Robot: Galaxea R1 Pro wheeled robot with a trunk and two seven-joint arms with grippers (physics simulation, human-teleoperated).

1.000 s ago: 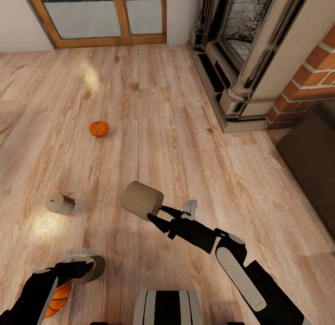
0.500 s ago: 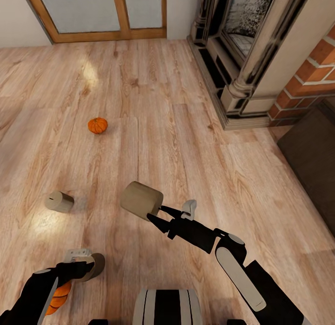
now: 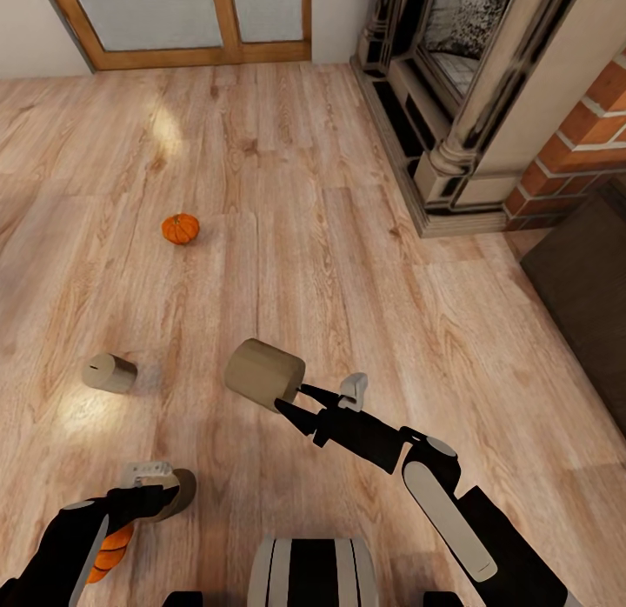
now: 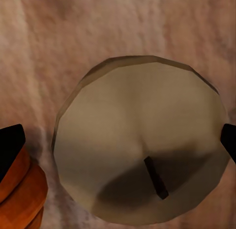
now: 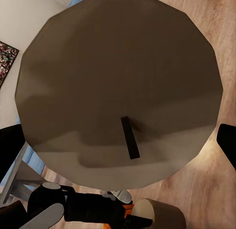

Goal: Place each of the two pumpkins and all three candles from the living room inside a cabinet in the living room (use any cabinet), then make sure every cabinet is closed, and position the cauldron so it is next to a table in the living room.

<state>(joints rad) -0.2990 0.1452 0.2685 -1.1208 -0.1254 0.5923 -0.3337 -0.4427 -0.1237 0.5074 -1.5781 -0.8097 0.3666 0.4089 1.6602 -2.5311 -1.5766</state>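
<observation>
My right gripper (image 3: pixel 291 399) is shut on a pale tan candle (image 3: pixel 264 374), held above the floor in front of me; its flat end with a dark wick (image 5: pixel 129 136) faces the right wrist camera. Low at the left, my left gripper (image 3: pixel 162 496) is shut on a second candle (image 3: pixel 181 492), whose wick end (image 4: pixel 142 140) sits between the dark fingertips (image 4: pixel 10 146). An orange pumpkin (image 3: pixel 109 550) lies on the floor right beside it (image 4: pixel 18 195). A third candle (image 3: pixel 109 372) stands upright to the left. Farther off rests the other pumpkin (image 3: pixel 180 229).
Light wooden floorboards (image 3: pixel 348 268) spread ahead. A dark ornate fireplace surround (image 3: pixel 452 85) with red brick beside it stands at the upper right. A dark brown low unit (image 3: pixel 587 285) runs along the right edge. A wood-framed glass door (image 3: pixel 183 24) is at the back.
The whole picture has slid so the door, pumpkin and standing candle sit higher: the camera moved. Both arms keep the same pose, each with its candle.
</observation>
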